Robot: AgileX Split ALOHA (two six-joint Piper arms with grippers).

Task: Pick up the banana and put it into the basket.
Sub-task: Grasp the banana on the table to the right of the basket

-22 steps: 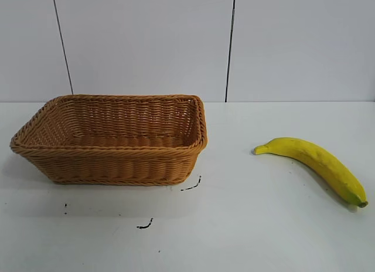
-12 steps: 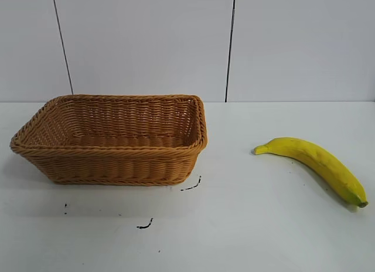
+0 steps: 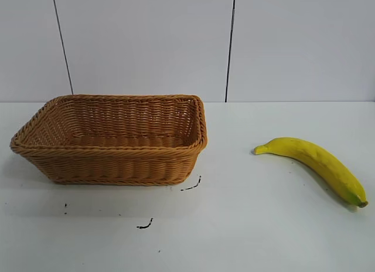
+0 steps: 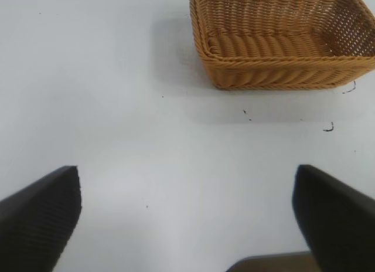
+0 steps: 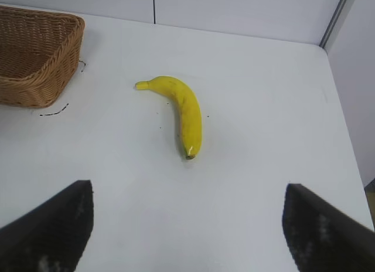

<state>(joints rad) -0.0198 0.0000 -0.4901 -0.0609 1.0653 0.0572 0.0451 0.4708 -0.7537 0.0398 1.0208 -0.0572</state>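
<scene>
The yellow banana (image 3: pixel 316 163) lies on the white table at the right, its dark end toward the front right. It also shows in the right wrist view (image 5: pixel 181 111). The tan woven basket (image 3: pixel 111 140) stands empty at the left and shows in the left wrist view (image 4: pixel 281 40) and at the edge of the right wrist view (image 5: pixel 35 52). My right gripper (image 5: pixel 187 193) is open and empty, above the table, short of the banana's dark end. My left gripper (image 4: pixel 187 175) is open and empty, over bare table well away from the basket. Neither gripper shows in the exterior view.
The white table (image 3: pixel 246 225) carries a few small black marks (image 3: pixel 190 186) in front of the basket. A grey panelled wall (image 3: pixel 146 43) stands behind. The table's right edge (image 5: pixel 345 137) shows in the right wrist view.
</scene>
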